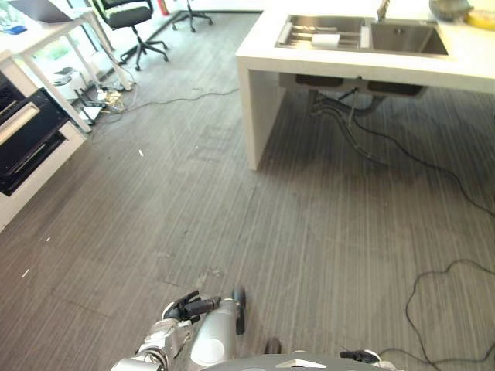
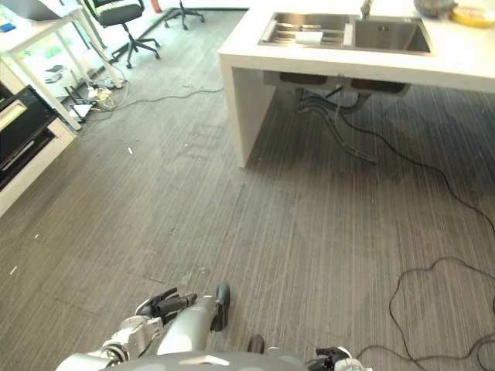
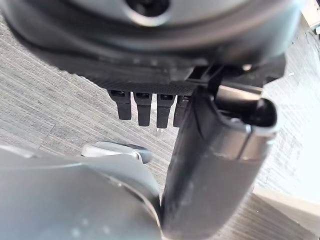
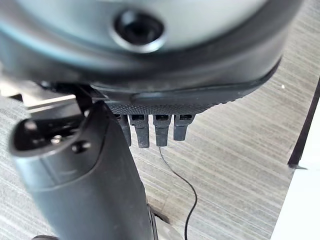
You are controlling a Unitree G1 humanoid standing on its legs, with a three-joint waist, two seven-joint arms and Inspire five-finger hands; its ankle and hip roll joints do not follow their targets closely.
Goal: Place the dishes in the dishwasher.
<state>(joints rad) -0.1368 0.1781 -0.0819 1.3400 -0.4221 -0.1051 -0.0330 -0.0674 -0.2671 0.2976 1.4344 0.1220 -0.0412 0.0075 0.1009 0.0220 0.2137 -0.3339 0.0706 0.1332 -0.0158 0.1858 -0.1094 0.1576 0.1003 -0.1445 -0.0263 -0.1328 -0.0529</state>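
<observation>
Dishes: a yellow plate (image 1: pixel 481 18) and grey bowl (image 1: pixel 451 8) sit at the white counter's (image 1: pixel 259 54) far right corner, beyond the steel sink (image 1: pixel 363 34); their orientation is too small to tell. Left hand (image 3: pixel 150 107) and right hand (image 4: pixel 155 129) hang with fingers straight, empty. Risk: floor cables could snag the approach.

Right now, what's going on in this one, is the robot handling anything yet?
Not yet. Both hands hang low and hold nothing: the left hand and the right hand have straight fingers over bare floor. The robot stands some way from the white counter with its double sink. A yellow dish sits on the counter's far right; no dishes have been picked up.
</observation>
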